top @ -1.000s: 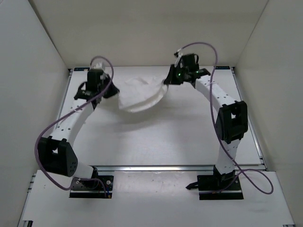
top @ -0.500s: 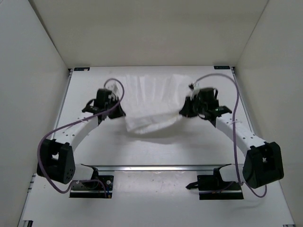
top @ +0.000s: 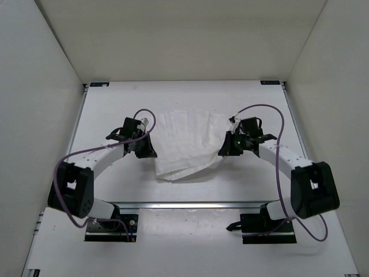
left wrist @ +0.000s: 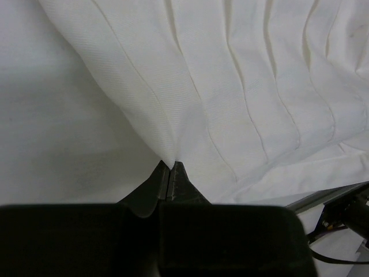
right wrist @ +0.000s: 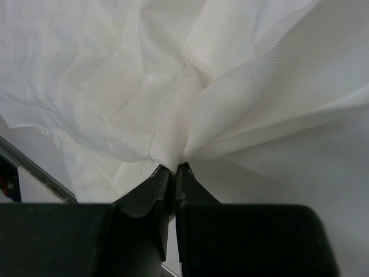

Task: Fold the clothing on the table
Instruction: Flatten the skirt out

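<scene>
The clothing [top: 187, 141] is a thin white garment with parallel creases, spread on the middle of the table [top: 190, 98] between the two arms. My left gripper [top: 151, 151] is shut on its left edge; the left wrist view shows the fabric [left wrist: 230, 98] pinched at the tips of the left gripper [left wrist: 171, 164]. At the garment's right edge my right gripper [top: 222, 148] is also shut on it, with bunched cloth [right wrist: 190, 109] gathered into the tips of the right gripper [right wrist: 173, 168]. The garment's near edge sags in loose layers toward the front rail.
White walls enclose the table on three sides. A metal rail [top: 190, 204] runs along the near edge, with both arm bases [top: 112, 225] in front of it. Purple cables [top: 265, 109] loop over each arm.
Both grippers have drawn the clothing from the far end of the table toward the near side and lowered it. The garment now lies more spread out and flatter.
</scene>
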{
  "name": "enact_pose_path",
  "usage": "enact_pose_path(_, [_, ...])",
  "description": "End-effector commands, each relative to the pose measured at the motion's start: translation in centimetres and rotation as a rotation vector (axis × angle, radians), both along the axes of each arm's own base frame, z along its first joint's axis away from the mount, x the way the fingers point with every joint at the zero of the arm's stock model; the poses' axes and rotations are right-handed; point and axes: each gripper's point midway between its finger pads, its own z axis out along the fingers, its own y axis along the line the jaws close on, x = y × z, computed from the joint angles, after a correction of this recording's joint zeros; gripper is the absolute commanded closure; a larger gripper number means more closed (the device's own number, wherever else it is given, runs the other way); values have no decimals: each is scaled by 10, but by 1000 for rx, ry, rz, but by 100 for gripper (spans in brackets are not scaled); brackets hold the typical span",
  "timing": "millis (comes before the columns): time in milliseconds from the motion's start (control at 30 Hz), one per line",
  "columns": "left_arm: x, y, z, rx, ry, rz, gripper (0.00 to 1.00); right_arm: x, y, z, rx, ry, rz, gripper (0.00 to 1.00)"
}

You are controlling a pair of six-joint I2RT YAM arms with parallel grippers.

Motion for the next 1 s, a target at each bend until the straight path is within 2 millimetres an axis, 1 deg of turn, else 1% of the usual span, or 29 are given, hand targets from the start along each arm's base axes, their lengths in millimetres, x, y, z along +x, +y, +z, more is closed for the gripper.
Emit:
enact_pose_path(0, [25, -9, 1, -12, -35, -17, 100, 44, 3, 16, 13, -90, 2, 100])
enact_pose_path(33, [27, -8, -3, -1, -11, -22, 100, 49, 6, 22, 30, -83, 5, 100])
enact_pose_path(67, [31, -10, -3, 6, -14, -29, 100, 51, 4, 21, 22, -78, 2, 100])
enact_pose_path(133, [28, -7, -7, 41, -5, -43, 100, 44, 5, 16, -14, -57, 22, 100])
enact_pose_path(167, [27, -5, -4, 42, -12, -31, 100, 43, 3, 16, -31, -59, 24, 92])
enact_pose_path(200, [26, -2, -7, 52, -7, -36, 100, 35, 4, 15, -43, -46, 43, 69])
enact_pose_path(233, [24, 0, -3, 48, -7, -29, 100, 28, 2, 14, -56, -33, 53, 46])
enact_pose_path(267, [27, 5, 2, 51, -21, -13, 95, 26, 1, 16, -71, -42, 62, 35])
enact_pose_path(300, [27, 7, 6, 66, -23, -18, 79, 20, -1, 24, -80, -48, 66, 24])
enact_pose_path(333, [29, 10, 17, 70, -42, -22, 66, 20, -5, 35, -83, -72, 61, 16])
enact_pose_path(367, [36, 12, 29, 71, -76, -14, 40, 24, -9, 42, -90, -99, 56, 13])
enact_pose_path(400, [46, 16, 42, 81, -115, 0, 26, 29, -17, 59, -79, -137, 31, 12])
enact_pose_path(433, [48, 14, 51, 80, -140, -3, 20, 33, -24, 69, -76, -163, 11, 12])
enact_pose_path(467, [59, 15, 66, 74, -181, 13, 15, 45, -31, 86, -61, -206, -17, 14])
enact_pose_path(500, [66, 11, 77, 57, -210, 10, 14, 48, -32, 90, -55, -217, -29, 21])
enact_pose_path(533, [72, 7, 85, 38, -238, 6, 15, 58, -34, 94, -50, -236, -44, 39])
enact_pose_path(567, [82, 4, 88, 14, -260, 21, 20, 68, -37, 92, -43, -244, -64, 54])
enact_pose_path(600, [86, 2, 90, 5, -272, 23, 34, 71, -35, 88, -27, -232, -74, 83])
enact_pose_path(633, [93, -5, 88, -14, -285, 32, 53, 82, -33, 83, -15, -241, -81, 99])
enact_pose_path(667, [100, -7, 83, -22, -287, 52, 65, 88, -26, 73, -10, -234, -70, 100])
enact_pose_path(700, [104, -7, 71, -14, -264, 78, 87, 94, -21, 63, -16, -225, -73, 100])
enact_pose_path(733, [107, -8, 64, -12, -263, 83, 98, 97, -18, 56, -28, -218, -58, 100])
enact_pose_path(767, [111, -10, 51, 2, -242, 100, 100, 101, -13, 45, -48, -194, -46, 100])
enact_pose_path(800, [111, -13, 40, 9, -224, 97, 100, 105, -11, 40, -61, -189, -38, 100])
enact_pose_path(833, [109, -20, 34, 0, -219, 81, 100, 106, -5, 30, -64, -160, -17, 99])
enact_pose_path(867, [110, -21, 26, 6, -204, 86, 100, 106, 0, 19, -69, -135, 2, 100])
enact_pose_path(900, [105, -24, 14, 21, -178, 71, 100, 106, 2, 8, -82, -109, 5, 100])
enact_pose_path(967, [101, -30, 3, 55, -162, 54, 100, 108, 1, -5, -111, -94, 1, 100])
